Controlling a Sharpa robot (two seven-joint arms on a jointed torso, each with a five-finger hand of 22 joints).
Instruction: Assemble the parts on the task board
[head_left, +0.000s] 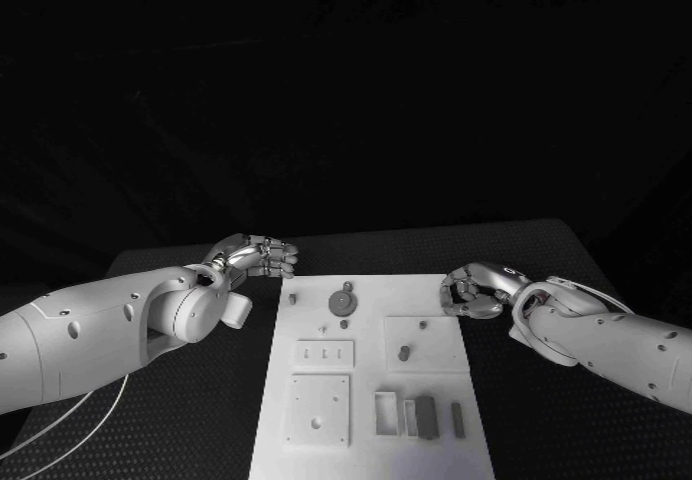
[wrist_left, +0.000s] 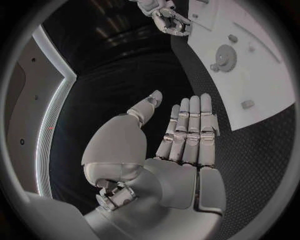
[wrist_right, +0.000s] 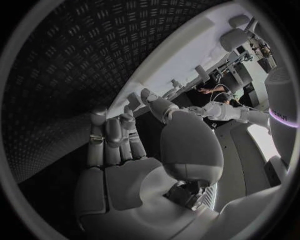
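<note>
The white task board (head_left: 368, 445) lies in the middle of the black table. A grey round toothed part (head_left: 343, 300) sits near its far end, and a small grey peg (head_left: 405, 352) stands mid-board. Several grey blocks (head_left: 423, 417) lie near the front right. My left hand (head_left: 257, 257) hovers just off the board's far left corner; in the left wrist view its fingers (wrist_left: 190, 132) are straight, the thumb is apart and nothing is held. My right hand (head_left: 476, 290) is at the board's right edge near the far end, with its fingers (wrist_right: 112, 142) partly curled and its palm bare.
Raised white plates with slots and holes (head_left: 325, 352) sit on the board's left half. The left wrist view shows the board (wrist_left: 262, 85), the toothed part (wrist_left: 224, 57) and the right hand (wrist_left: 169, 17) beyond it. Black patterned table (head_left: 159, 440) surrounds the board.
</note>
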